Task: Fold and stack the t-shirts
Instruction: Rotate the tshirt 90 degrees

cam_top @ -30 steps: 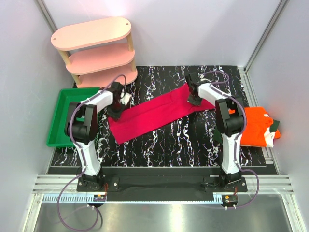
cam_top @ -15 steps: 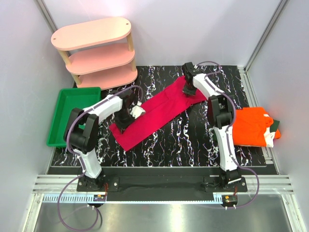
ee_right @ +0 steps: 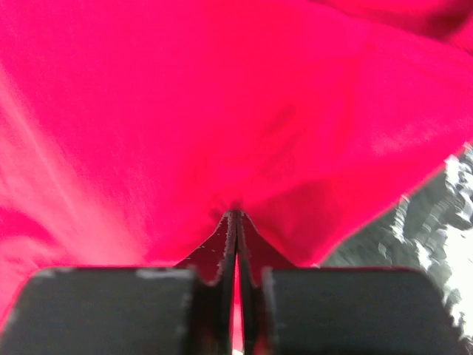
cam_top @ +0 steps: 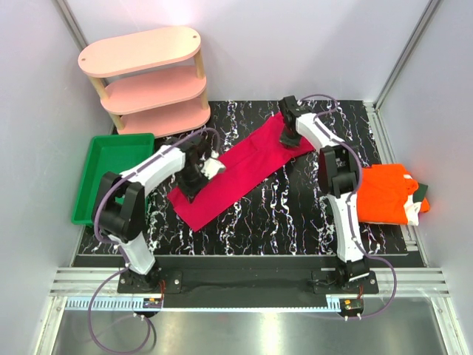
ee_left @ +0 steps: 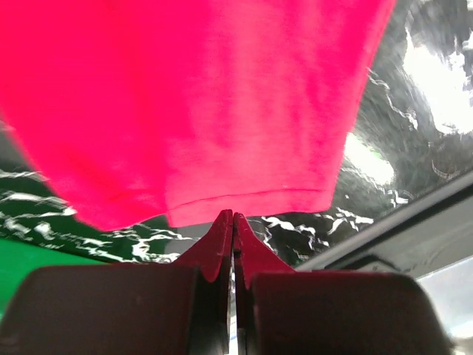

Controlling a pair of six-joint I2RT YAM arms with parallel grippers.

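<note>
The crimson t-shirt point(cam_top: 236, 174), folded into a long strip, lies diagonally across the black marbled table point(cam_top: 281, 211). My left gripper point(cam_top: 190, 186) is at its near-left end. In the left wrist view that gripper point(ee_left: 233, 216) is shut, tips empty just above the hem of the crimson cloth point(ee_left: 207, 96). My right gripper point(cam_top: 287, 140) is at the far-right end. It point(ee_right: 235, 214) is shut with the crimson cloth point(ee_right: 222, 96) puckered at its tips. An orange t-shirt point(cam_top: 384, 194) lies folded at the right edge, with a dark green t-shirt point(cam_top: 423, 191) showing beneath it.
A green plastic tray point(cam_top: 87, 188) sits on the table's left edge. A pink three-tier shelf point(cam_top: 148, 81) stands at the back left. Grey walls close in both sides and the back.
Over the last second my left gripper moved right and nearer and my right gripper moved back, swinging the crimson strip to a steeper diagonal. Since half a second ago almost nothing has shifted.
</note>
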